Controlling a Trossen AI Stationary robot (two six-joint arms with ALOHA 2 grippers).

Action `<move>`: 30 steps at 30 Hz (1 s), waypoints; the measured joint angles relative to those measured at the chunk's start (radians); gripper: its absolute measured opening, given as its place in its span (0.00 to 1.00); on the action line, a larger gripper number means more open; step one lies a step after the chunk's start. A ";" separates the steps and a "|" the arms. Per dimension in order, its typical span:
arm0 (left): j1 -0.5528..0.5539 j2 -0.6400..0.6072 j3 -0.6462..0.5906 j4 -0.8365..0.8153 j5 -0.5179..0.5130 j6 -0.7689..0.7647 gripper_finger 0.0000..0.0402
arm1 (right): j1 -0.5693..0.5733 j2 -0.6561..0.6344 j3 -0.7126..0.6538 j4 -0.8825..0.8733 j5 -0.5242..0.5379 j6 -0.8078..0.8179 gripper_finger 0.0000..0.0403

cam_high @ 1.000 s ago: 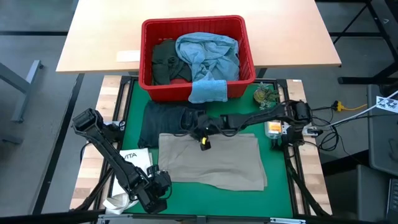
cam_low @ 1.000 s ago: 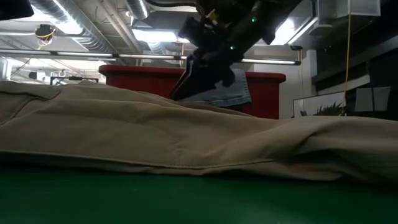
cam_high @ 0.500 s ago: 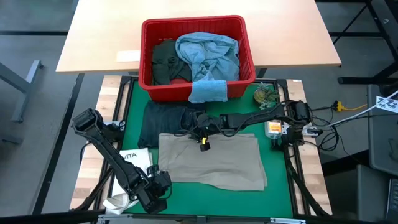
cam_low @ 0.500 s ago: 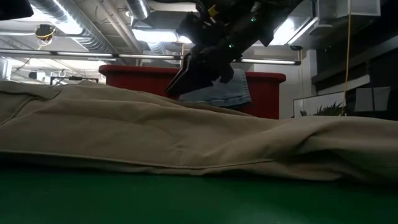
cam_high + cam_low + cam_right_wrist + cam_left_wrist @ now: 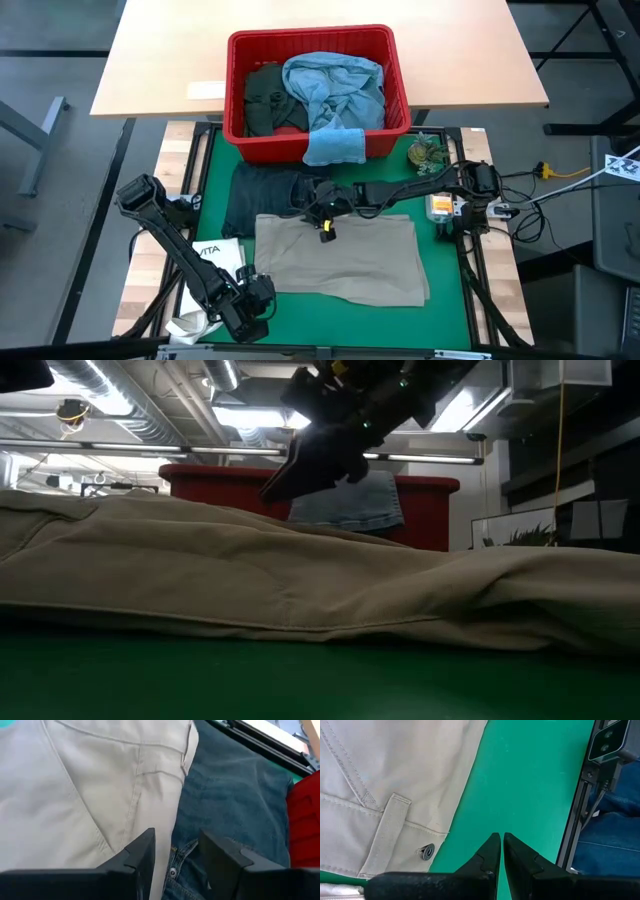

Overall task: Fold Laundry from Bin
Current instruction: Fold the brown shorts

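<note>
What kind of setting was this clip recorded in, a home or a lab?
Most likely a lab or workshop, not a home: the green mat sits on a metal frame, loose cables run off the rig, and bare ceiling ducts show behind.

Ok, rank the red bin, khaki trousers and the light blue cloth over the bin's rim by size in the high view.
1. Red bin: largest.
2. Khaki trousers: second.
3. Light blue cloth: smallest.

Lab – exposed ceiling ducts [image 5: 110, 390], metal-framed green table [image 5: 452, 290].
</note>
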 joint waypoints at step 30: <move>0.000 0.001 -0.001 -0.004 -0.024 0.007 0.05 | -0.015 0.151 0.020 -0.074 0.030 0.008 0.38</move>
